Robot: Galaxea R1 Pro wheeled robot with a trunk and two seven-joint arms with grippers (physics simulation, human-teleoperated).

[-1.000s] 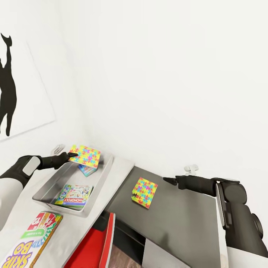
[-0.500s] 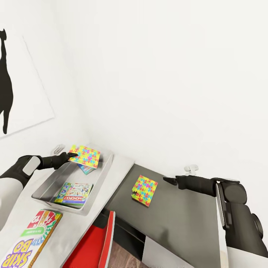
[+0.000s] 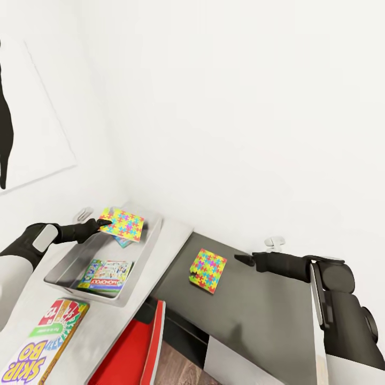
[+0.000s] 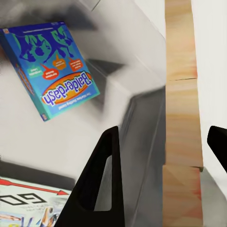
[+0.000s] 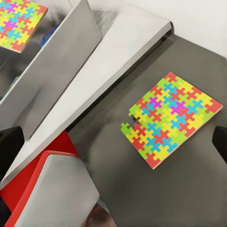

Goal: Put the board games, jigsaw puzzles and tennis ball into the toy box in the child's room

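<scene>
My left gripper [image 3: 107,222] is shut on one jigsaw puzzle [image 3: 126,225], holding it flat in the air over the far end of the grey toy box [image 3: 145,262]. In the left wrist view the puzzle's wood-coloured edge [image 4: 182,118] stands between the fingers. Inside the box lie a Monopoly board game [image 3: 105,276] and a Balderdash board game [image 3: 123,242]. A Skip-Bo board game [image 3: 48,342] lies on the white table [image 3: 166,251] near me. The other jigsaw puzzle [image 3: 208,270] rests on a dark grey surface, just left of my open right gripper [image 3: 236,259]. The tennis ball is out of view.
A red chair [image 3: 133,347] stands tucked under the table's near edge. White walls close in behind and to the left, with a black silhouette print [image 3: 5,139] on the left one. The dark grey surface [image 3: 256,315] stretches wide around the second puzzle.
The whole picture has slid a little as the camera turned; the wall print has moved towards the left edge. Both arms and the held puzzle keep their pose.
</scene>
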